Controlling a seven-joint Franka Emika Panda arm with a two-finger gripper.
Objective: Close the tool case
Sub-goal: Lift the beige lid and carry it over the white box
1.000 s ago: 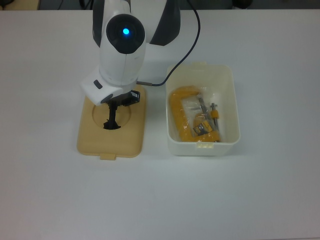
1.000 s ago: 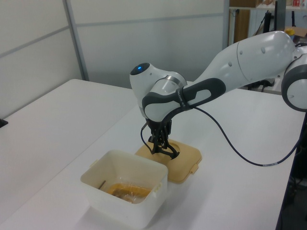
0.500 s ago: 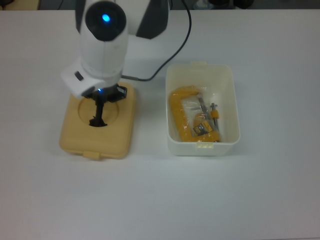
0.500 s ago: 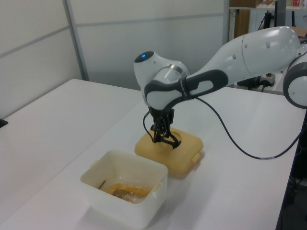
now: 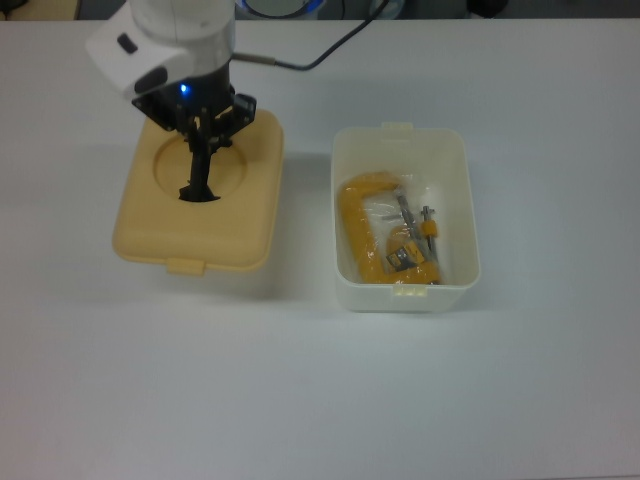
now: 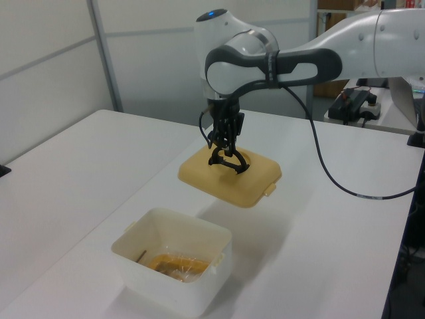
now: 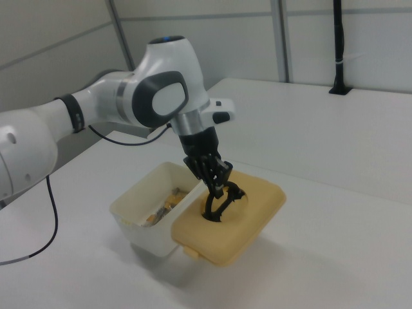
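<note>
left view, white table [image 6: 80, 173], grey wall panels [image 6: 166, 53], fingers [image 6: 223, 147] grasping lid handle [image 6: 228, 161]

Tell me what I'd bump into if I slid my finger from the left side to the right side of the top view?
First the tan-yellow lid, hanging from the gripper by its black handle, then a strip of bare white table, then the white tub with the yellow clamp inside it.

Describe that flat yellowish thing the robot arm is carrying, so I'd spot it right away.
Follow the white robot arm down to its black gripper. It holds the black handle of a tan lid, lifted above the white table. Unlike the open white tub nearby, the lid is flat and opaque.
</note>
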